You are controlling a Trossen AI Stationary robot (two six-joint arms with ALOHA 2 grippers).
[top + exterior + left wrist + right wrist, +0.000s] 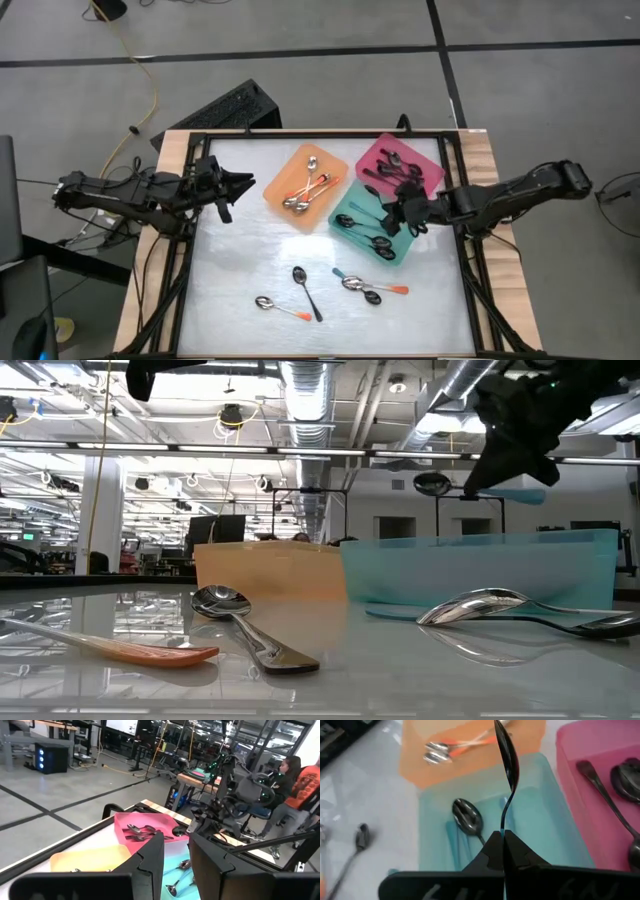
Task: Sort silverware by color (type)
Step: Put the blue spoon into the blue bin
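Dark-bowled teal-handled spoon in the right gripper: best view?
Right wrist view: the dark-bowled teal-handled spoon stands pinched in the shut right gripper over the teal tray. Low view shows bowl and handle side-on. High view partly hides it; left wrist too distant.

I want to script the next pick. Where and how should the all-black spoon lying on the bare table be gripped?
Grip the black spoon at mid-handle, coming straight down with the fingers across the handle. It lies flat with its bowl toward the trays and clear table on its right. The handle is thin and low, so this will probably need a close pinch.

White table (240, 270); three trays (305, 187); loose spoons (305, 290) near the front edge.
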